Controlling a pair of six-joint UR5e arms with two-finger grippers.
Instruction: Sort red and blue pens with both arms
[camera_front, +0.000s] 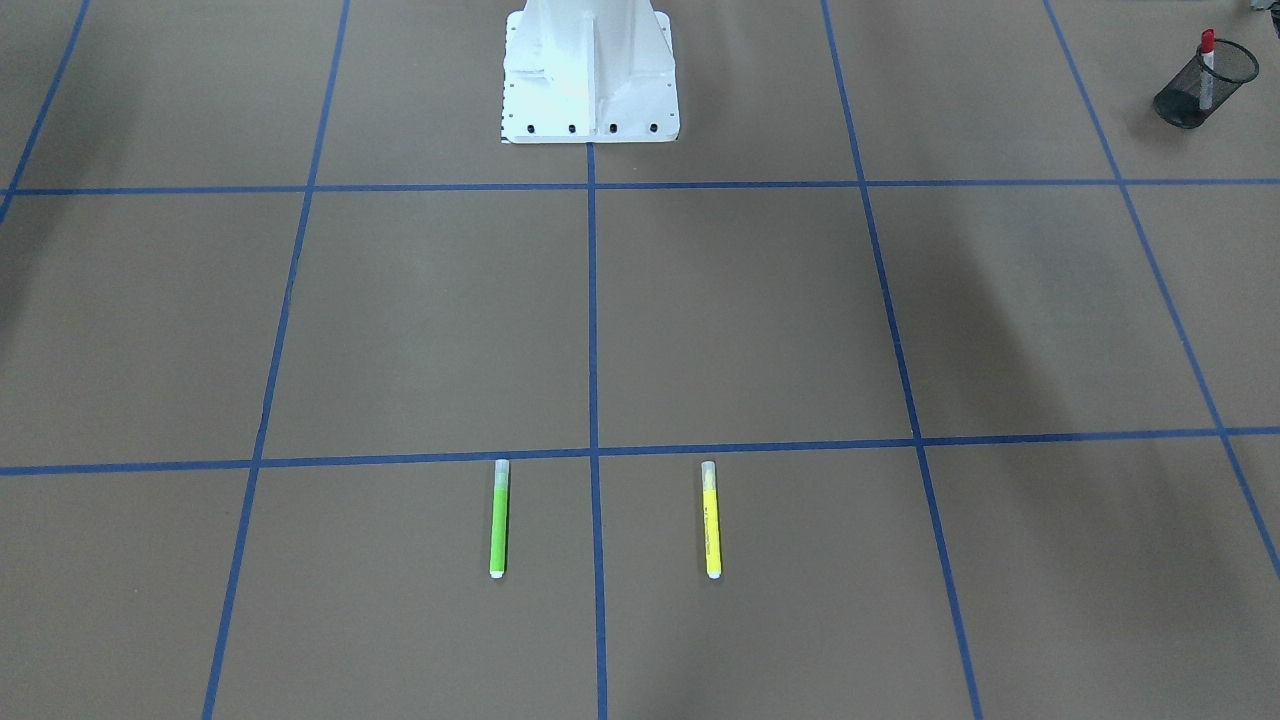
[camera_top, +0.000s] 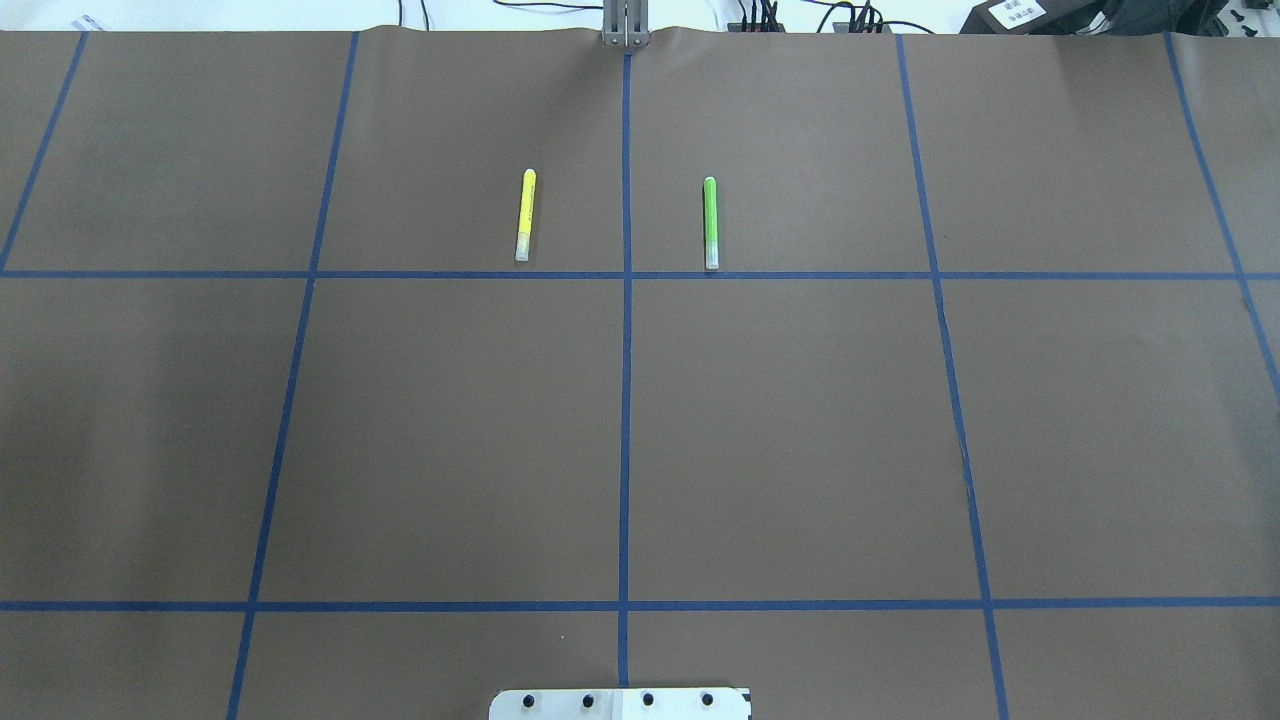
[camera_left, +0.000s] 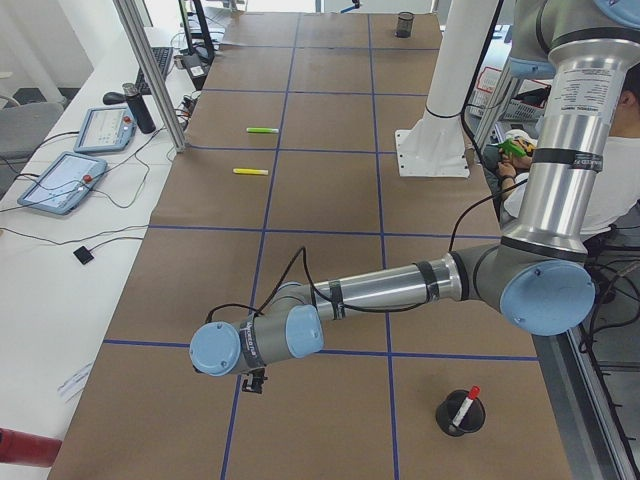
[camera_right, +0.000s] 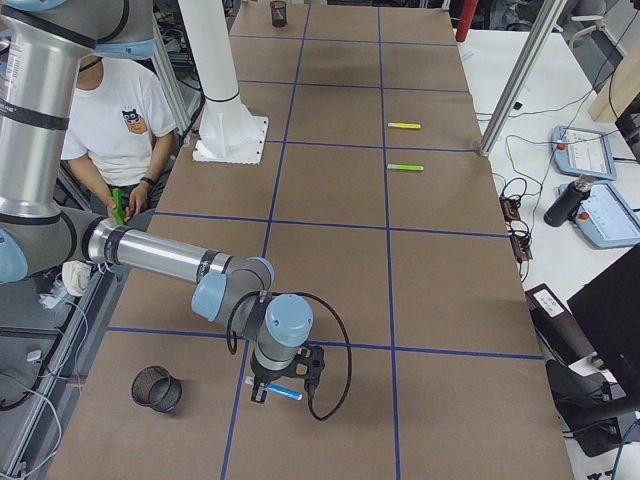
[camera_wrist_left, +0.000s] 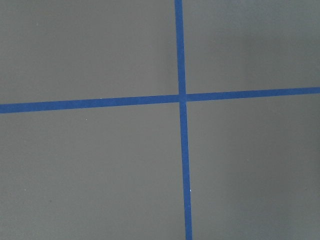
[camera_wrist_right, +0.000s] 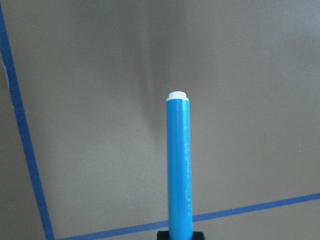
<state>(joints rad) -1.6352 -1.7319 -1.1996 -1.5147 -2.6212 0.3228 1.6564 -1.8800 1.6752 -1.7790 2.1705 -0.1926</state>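
Note:
The blue pen sticks straight out from my right gripper, its white end away from the camera, above bare brown paper. In the exterior right view that gripper points down, shut on the blue pen, which is level well above the table beside an empty black mesh cup. The red pen stands in another black mesh cup at my left end. My left gripper hangs well above the table to the left of that cup; I cannot tell whether it is open or shut.
A lime-green marker and a yellow marker lie side by side on the far middle squares. The white pedestal stands at the near middle edge. A seated person is beside the robot. Blue tape lines grid the table.

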